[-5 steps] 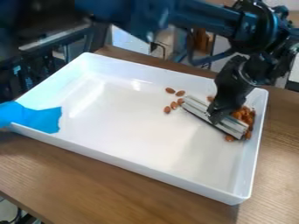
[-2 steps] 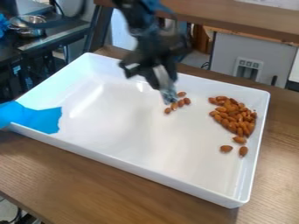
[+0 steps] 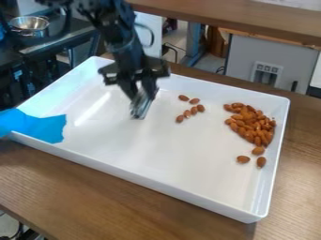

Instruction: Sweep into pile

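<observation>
Blue tape (image 3: 37, 125) at left edge of frame laps rim of white tray (image 3: 144, 150), likely anchoring it. Upper left of centre, gripper (image 3: 141, 93) pinches metallic sweeper (image 3: 141, 108), blade down, apparently for pushing several loose almonds (image 3: 194, 110), near centre, toward main almond pile (image 3: 252, 124) at right.

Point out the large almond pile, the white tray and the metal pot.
Large almond pile (image 3: 251, 125), camera view: almonds near its middle.
White tray (image 3: 156, 185), camera view: near side wall.
Metal pot (image 3: 29, 32), camera view: its side.
</observation>
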Action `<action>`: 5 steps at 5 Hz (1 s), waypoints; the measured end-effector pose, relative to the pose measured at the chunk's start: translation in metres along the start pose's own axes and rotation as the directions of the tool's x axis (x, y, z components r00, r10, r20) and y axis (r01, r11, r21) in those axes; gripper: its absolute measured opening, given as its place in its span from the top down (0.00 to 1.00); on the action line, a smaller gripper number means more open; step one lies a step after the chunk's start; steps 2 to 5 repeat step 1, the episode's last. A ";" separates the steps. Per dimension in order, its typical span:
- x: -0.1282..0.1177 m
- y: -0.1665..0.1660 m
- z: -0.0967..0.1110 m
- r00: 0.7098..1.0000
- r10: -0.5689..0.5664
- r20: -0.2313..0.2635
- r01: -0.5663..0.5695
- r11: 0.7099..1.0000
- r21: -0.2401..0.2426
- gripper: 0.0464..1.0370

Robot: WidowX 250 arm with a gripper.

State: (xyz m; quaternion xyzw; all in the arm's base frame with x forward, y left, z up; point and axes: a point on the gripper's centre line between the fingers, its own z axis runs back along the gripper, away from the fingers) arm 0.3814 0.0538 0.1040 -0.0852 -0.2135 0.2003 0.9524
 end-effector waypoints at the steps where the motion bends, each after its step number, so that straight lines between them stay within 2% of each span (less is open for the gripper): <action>1: 0.013 0.008 -0.021 0.995 -0.095 -0.024 0.097 0.989 0.114 0.68; 5: 0.013 0.008 -0.021 0.995 -0.095 -0.024 0.097 0.989 0.114 0.68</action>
